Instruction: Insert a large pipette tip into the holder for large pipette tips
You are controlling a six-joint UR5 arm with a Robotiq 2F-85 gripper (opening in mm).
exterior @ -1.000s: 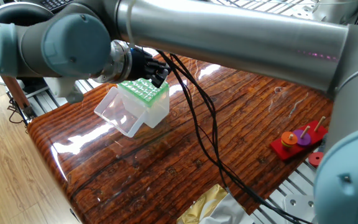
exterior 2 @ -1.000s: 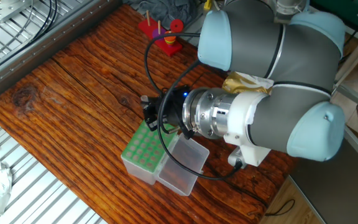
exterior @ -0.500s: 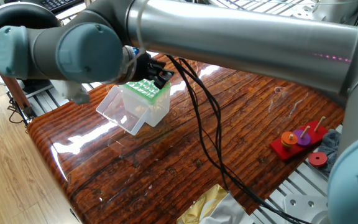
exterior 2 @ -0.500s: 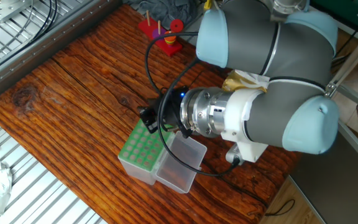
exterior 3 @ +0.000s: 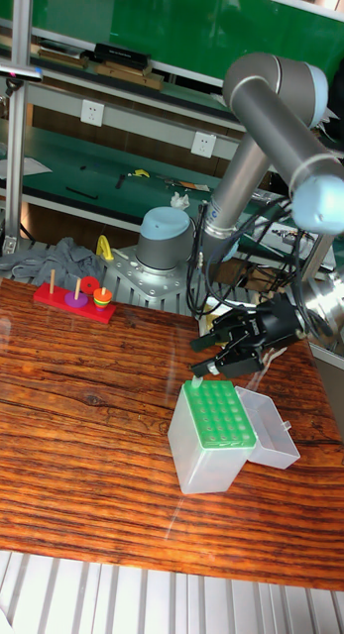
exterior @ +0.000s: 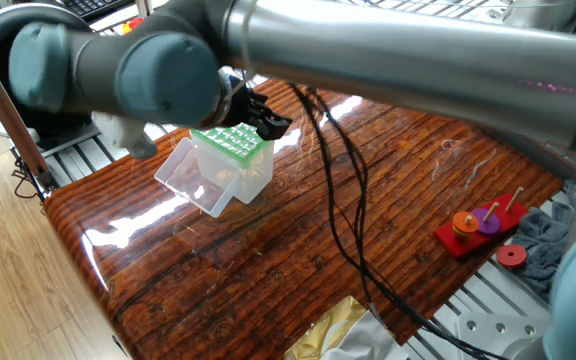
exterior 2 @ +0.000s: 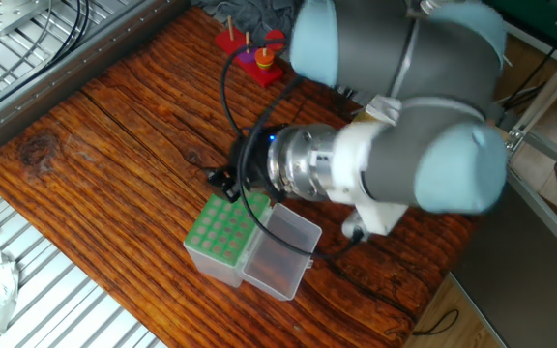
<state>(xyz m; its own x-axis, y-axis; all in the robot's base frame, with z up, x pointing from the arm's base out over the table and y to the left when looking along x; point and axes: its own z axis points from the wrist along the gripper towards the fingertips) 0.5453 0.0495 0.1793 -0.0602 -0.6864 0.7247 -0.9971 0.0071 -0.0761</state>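
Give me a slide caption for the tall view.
Robot hand hovering at the far corner of the open green-topped tip box on a wooden table.

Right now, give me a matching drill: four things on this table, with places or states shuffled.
1. holder for large pipette tips
2. clear lid
3. red peg toy
4. gripper

A. swung open, lying beside the box
B. green grid top
C. at a table edge, next to the grey cloth
D. in the air by the box's corner

Pairs: 1-B, 2-A, 3-C, 4-D
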